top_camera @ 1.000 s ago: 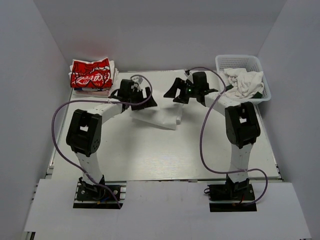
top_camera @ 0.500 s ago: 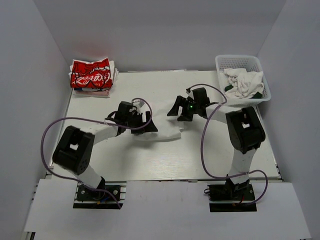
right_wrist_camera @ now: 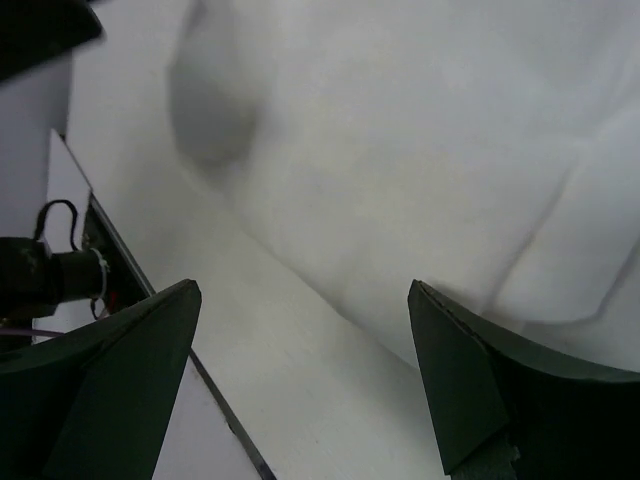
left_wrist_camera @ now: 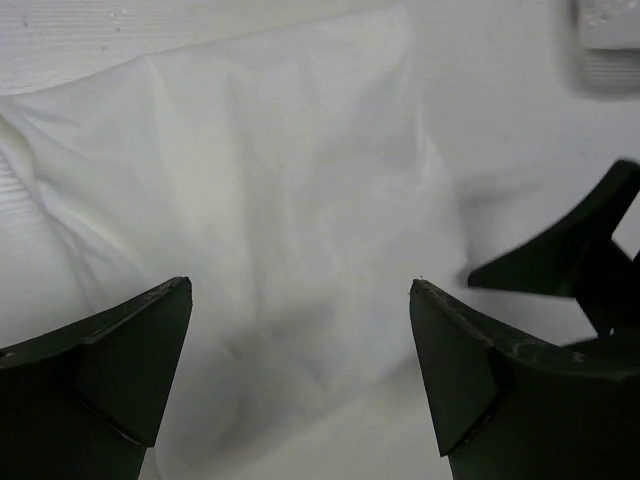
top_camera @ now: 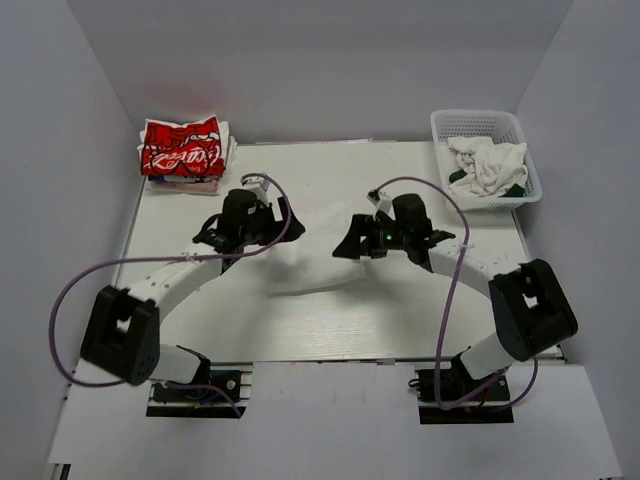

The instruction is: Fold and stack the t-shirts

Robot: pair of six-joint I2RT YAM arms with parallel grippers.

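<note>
1. Table (top_camera: pixel 330 320): white surface with walls on three sides. Both arms reach over it from the 6 o'clock edge.
2. White t-shirt (top_camera: pixel 312 255): lies at the centre of the table, spread out but rumpled, with soft creases visible in the left wrist view (left_wrist_camera: pixel 290 200) and the right wrist view (right_wrist_camera: pixel 420 130). No print shows on the upturned side. It sits between the two grippers.
3. Basket (top_camera: pixel 485 120): white plastic, in the 1 o'clock corner. It holds a bundle of white cloth (top_camera: pixel 485 165) with a dark patch at its edge.
4. Red t-shirt (top_camera: pixel 180 147): folded, white script facing up, on top of a small stack in the 11 o'clock corner, well apart from the white t-shirt.
5. Left gripper (top_camera: pixel 225 240): at the shirt's 9 o'clock edge, jaws spread wide and released, nothing between them (left_wrist_camera: pixel 300 285).
6. Right gripper (top_camera: pixel 352 245): at the shirt's 3 o'clock edge, jaws likewise spread wide, grasping nothing (right_wrist_camera: pixel 300 285). Both hover above the cloth without touching it.
</note>
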